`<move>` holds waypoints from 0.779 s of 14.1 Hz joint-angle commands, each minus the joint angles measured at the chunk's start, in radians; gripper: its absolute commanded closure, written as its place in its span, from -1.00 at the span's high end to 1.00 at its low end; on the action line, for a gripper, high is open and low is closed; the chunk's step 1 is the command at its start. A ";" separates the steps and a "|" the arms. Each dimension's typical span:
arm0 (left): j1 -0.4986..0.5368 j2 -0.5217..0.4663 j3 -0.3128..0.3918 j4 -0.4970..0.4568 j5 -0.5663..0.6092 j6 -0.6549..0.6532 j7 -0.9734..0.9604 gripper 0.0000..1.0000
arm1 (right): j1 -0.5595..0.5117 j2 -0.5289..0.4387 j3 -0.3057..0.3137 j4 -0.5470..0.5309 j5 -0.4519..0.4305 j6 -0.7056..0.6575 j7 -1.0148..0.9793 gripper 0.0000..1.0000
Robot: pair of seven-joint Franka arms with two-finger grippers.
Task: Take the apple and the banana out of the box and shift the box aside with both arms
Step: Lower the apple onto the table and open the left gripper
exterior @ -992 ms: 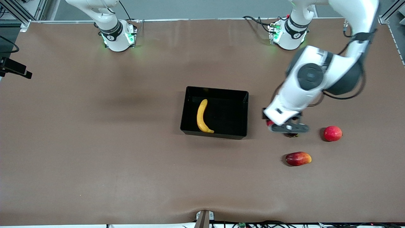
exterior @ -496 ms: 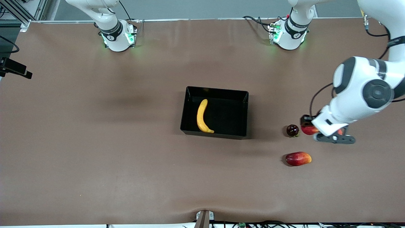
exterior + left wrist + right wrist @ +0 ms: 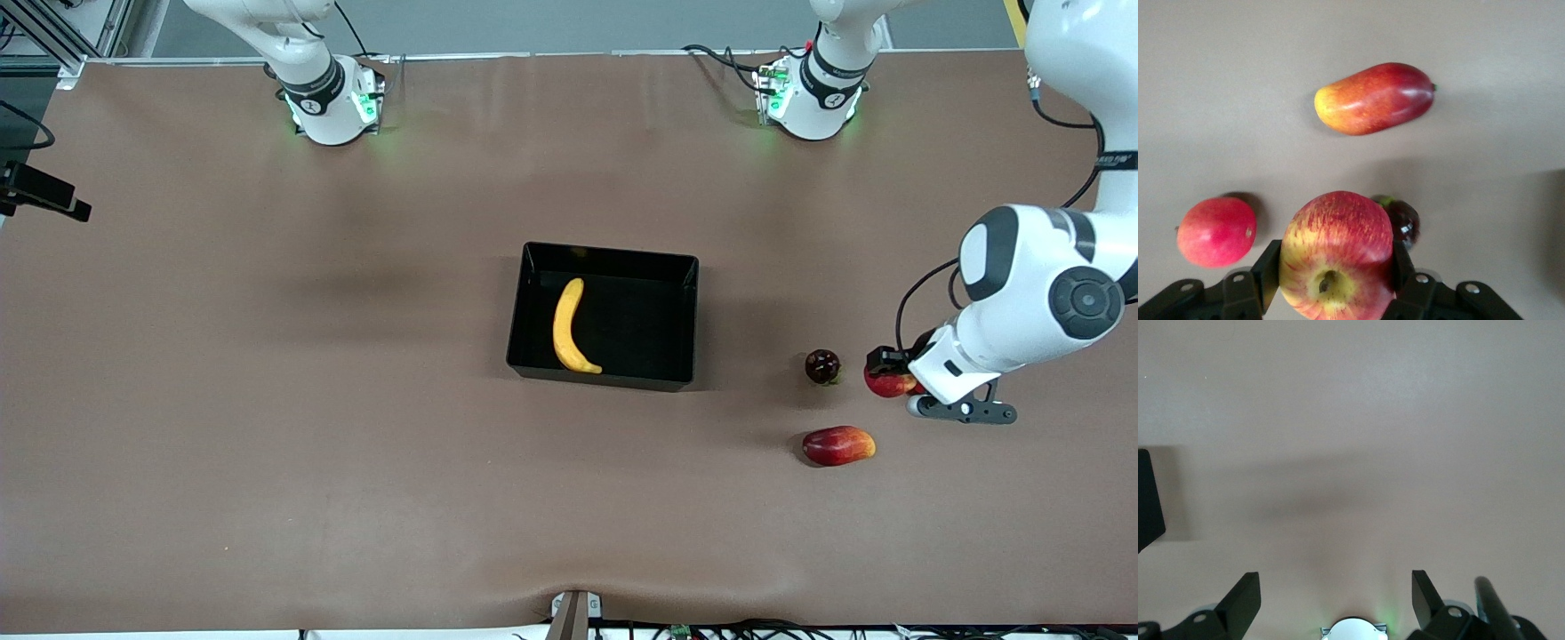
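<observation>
Nearest the front camera lies 1 oblong red-and-orange fruit (image 3: pixel 838 445), alone on the brown table (image 3: pixel 267 400) toward the left arm's end. Just above it in the front view, the left gripper (image 3: pixel 900 377) is clenched on 1 red apple (image 3: pixel 889 384) with yellow streaks; the left wrist view shows the apple (image 3: pixel 1336 254) pinched between 2 black fingers (image 3: pixel 1266 275), stem dimple facing the camera, held up over the table. Below it in that wrist view sit 1 plain pinkish-red round fruit (image 3: pixel 1216 231) and 1 small dark round fruit (image 3: pixel 1402 222); the dark one (image 3: pixel 822 365) rests beside the held apple in the front view. Farther along, mid-table, 1 black box (image 3: pixel 685 307) holds 1 banana (image 3: pixel 570 326), lying toward the wall at the right arm's end. The right gripper (image 3: pixel 1336 595) waits over bare table, its 2 fingers spread apart and holding nothing.
</observation>
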 commanded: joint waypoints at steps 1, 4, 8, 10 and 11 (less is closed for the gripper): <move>0.026 0.016 -0.006 -0.045 0.054 0.089 0.008 -1.00 | -0.013 -0.001 0.013 0.000 0.006 -0.003 0.012 1.00; 0.043 0.049 -0.008 -0.043 0.114 0.109 0.008 -1.00 | -0.013 -0.003 0.013 0.000 0.006 -0.005 0.012 1.00; 0.049 0.095 -0.006 -0.043 0.136 0.129 0.007 -1.00 | -0.011 -0.003 0.013 0.000 0.006 -0.005 0.012 1.00; 0.051 0.114 -0.006 -0.043 0.165 0.134 0.005 -1.00 | -0.011 -0.003 0.013 0.000 0.006 -0.005 0.012 1.00; 0.049 0.120 -0.006 -0.043 0.198 0.134 -0.004 -1.00 | -0.011 -0.003 0.013 0.000 0.006 -0.005 0.012 1.00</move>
